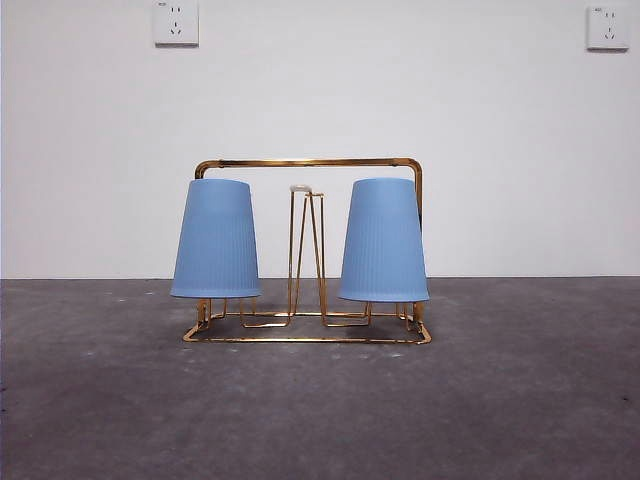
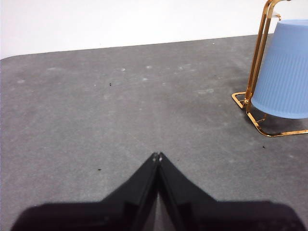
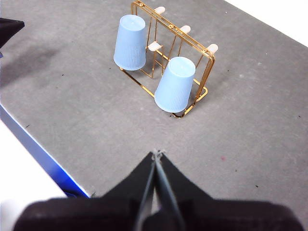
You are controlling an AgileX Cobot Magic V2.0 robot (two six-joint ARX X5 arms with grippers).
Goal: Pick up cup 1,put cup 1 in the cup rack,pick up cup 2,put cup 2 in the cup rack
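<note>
The gold wire cup rack stands on the grey table in the front view. Two blue ribbed cups hang upside down on its prongs: one on the left, one on the right. A bare white-tipped prong rises between them. The right wrist view shows the rack and both cups from above, well ahead of my right gripper, which is shut and empty. My left gripper is shut and empty above bare table; one cup and a rack corner show off to its side.
A white wall with two sockets stands behind the table. The table's blue front edge shows in the right wrist view. The other arm's black tip shows at that view's corner.
</note>
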